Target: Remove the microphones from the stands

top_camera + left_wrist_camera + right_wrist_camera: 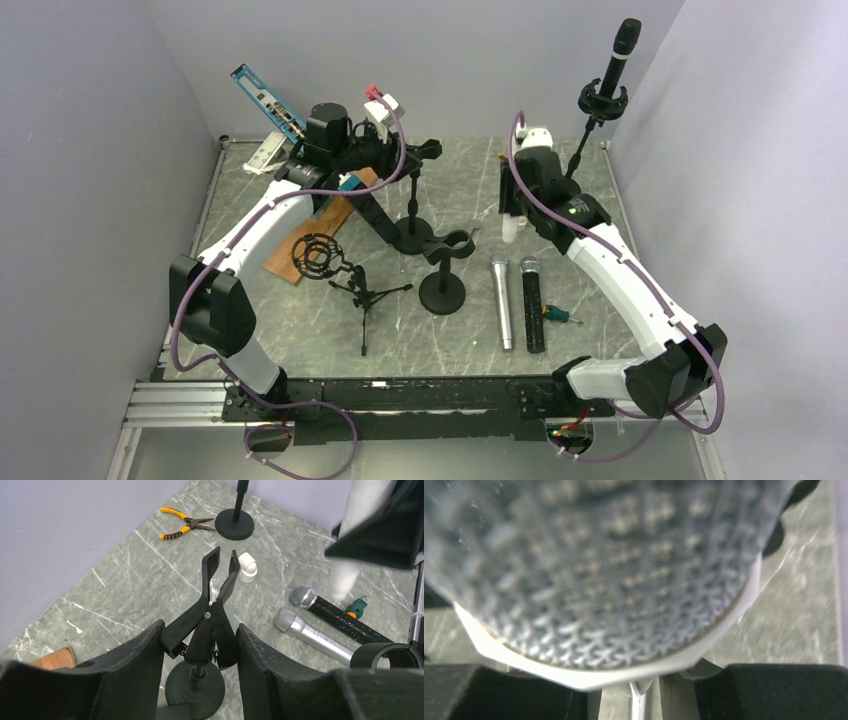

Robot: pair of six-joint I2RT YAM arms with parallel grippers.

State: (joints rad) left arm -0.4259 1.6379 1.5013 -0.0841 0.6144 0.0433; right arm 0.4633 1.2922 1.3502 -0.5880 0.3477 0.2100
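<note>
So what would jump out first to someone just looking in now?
The mesh head of the white microphone fills the right wrist view, held in the right gripper. At back right, a black microphone stands high on the tall stand. The left gripper straddles an empty spring clip at centre.

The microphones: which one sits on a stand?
The black microphone at the far right, clipped atop its tall stand. The silver microphone and the second black microphone lie flat.

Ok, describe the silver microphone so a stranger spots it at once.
On the grey marbled table, right of centre near the front, two microphones lie side by side. The silver microphone is the left one, beside the black microphone.
</note>
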